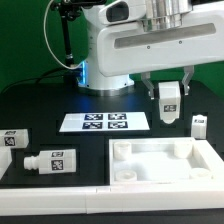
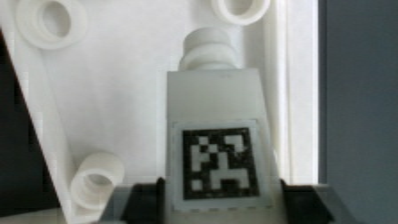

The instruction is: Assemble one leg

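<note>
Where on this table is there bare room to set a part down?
Bare table lies toward the exterior view's left, between the marker board, the lying leg and the top. Crowded on the exterior view's right: the end effector holds a leg beside a lying leg.

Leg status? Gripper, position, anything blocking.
Gripper shut on leg, peg end pointing away from fingers. Leg held in the air over the tray-like top, not seated. Nothing seen between them.

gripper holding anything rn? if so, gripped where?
Yes. The gripper holds a leg, fingers clamped on the two sides of its tagged end. The peg end sticks out free, toward the white top.
</note>
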Robot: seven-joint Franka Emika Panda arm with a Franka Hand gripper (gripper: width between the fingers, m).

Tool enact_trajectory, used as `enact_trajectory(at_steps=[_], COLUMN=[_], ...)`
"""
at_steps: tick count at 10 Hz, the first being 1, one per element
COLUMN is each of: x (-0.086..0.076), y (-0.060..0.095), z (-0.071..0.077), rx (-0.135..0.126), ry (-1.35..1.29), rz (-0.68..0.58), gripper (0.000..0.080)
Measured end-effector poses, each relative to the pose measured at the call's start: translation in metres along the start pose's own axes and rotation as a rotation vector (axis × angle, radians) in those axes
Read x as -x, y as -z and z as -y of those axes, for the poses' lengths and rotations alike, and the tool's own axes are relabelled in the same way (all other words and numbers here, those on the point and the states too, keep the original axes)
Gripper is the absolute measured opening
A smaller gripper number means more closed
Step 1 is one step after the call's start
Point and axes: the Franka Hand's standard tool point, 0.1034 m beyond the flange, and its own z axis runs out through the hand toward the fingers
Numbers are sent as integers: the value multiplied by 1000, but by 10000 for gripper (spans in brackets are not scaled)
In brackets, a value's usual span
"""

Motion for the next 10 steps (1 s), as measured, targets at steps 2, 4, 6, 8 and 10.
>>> enact_trajectory(at_steps=[2, 4, 6, 8, 10], x=[-12, -40, -46, -46, -43], y=[-1, 10, 4, 0, -5], z=[3, 17, 27, 26, 27], rx=[0, -14, -27, -26, -21], ry=[17, 40, 47, 54, 68], rz=[-173, -393, -566, -644, -633], gripper=[285, 285, 285, 285, 285])
